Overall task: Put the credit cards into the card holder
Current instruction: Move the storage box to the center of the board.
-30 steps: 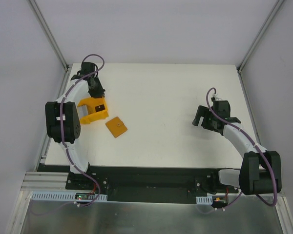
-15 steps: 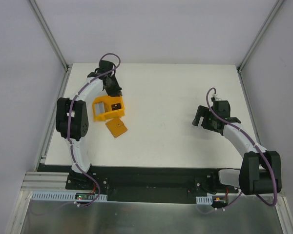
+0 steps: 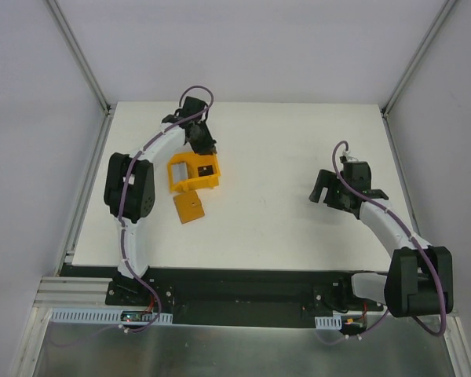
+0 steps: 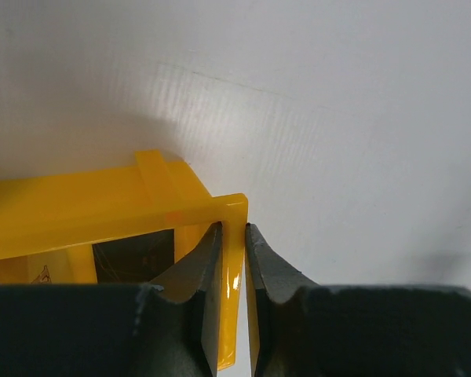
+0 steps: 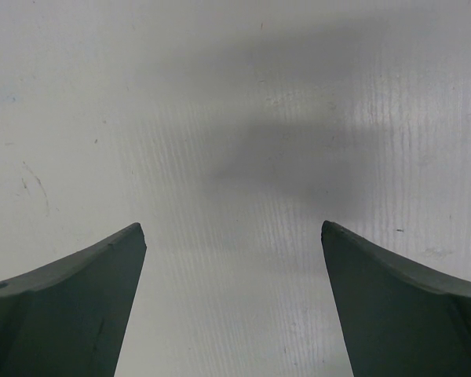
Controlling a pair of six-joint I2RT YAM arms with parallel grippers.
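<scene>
Dragged rightward since a second ago, the yellow bin [image 3: 195, 186] now sits farther from the table's [image 3: 298, 141] left edge. The left claw [image 4: 233, 232] pinches the bin's far right wall. Inside the bin a grey card [image 3: 186, 169] and a dark card [image 3: 208, 169] show, too small to make out further. The tan card holder [image 3: 189, 208] lies closed, just near of the bin. The right claw [image 5: 231, 228] hangs spread over bare table, well to the right.
</scene>
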